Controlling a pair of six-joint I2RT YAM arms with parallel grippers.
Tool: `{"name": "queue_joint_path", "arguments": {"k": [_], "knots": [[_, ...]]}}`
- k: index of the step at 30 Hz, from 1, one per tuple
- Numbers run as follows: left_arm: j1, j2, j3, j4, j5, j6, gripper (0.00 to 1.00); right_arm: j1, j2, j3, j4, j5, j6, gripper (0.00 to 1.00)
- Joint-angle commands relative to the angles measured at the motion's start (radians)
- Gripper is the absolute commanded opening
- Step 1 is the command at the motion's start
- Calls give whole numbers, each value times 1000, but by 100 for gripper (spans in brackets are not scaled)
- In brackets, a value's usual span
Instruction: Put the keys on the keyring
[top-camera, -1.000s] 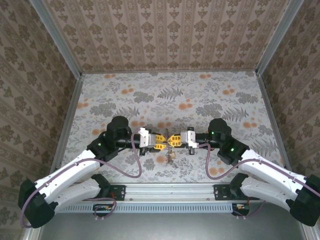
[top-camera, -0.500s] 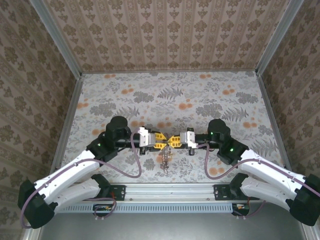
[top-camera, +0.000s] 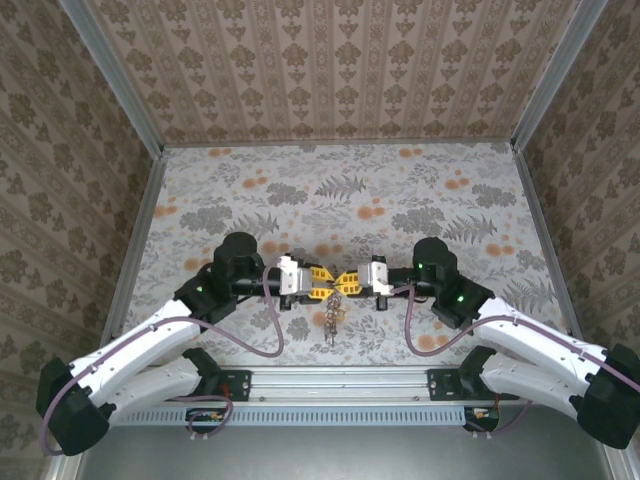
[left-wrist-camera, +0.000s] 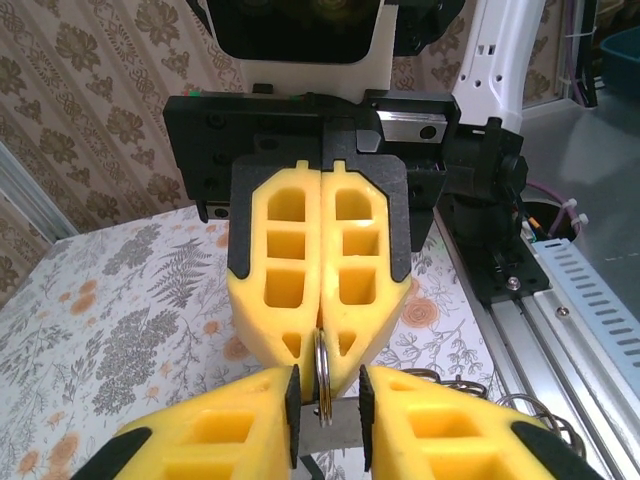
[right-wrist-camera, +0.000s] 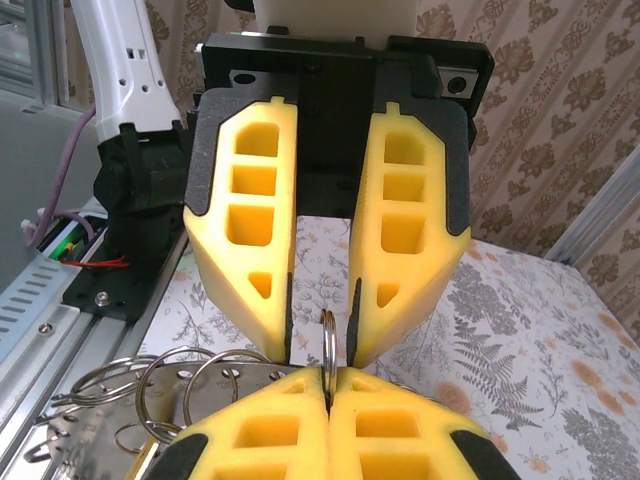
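The keyring (left-wrist-camera: 322, 378) (right-wrist-camera: 328, 342) stands edge-on, pinched at its rim by the right gripper (top-camera: 350, 278) (left-wrist-camera: 322, 345) (right-wrist-camera: 328, 395), whose yellow fingers (right-wrist-camera: 270, 430) are pressed flat together on it. From the opposite side of the keyring the left gripper (top-camera: 322, 283) (left-wrist-camera: 328, 400) (right-wrist-camera: 320, 340) meets it tip to tip. Its fingers (left-wrist-camera: 200, 440) are set narrowly apart, one on either side of the keyring with a slit of air showing on both sides, so it grips nothing. Just nearer the arms' bases than the keyring, the keys (top-camera: 333, 318) show as a small metal bunch, too small to tell apart. In the right wrist view, thin wire loops (right-wrist-camera: 170, 385) lie just left of and below the keyring. The flowered table (top-camera: 340, 190) lies beneath the keyring.
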Motion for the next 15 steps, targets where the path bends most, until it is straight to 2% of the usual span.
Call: {"name": "queue_joint_path", "arguments": {"k": [1, 3, 7, 11, 15], "knots": [[-6, -3, 38, -3, -3, 17, 21, 4, -1, 3, 79, -27, 31, 0], [-7, -2, 38, -3, -4, 18, 18, 4, 1, 3, 81, -26, 31, 0], [-6, -2, 49, -31, -13, 38, 0, 4, -1, 1, 50, -18, 13, 1], [-9, -6, 73, -111, -61, 80, 0, 2, -8, 22, -75, 25, -20, 21], [-8, 0, 102, -237, -107, 150, 0, -2, -16, 55, -245, 80, -84, 29]]}}
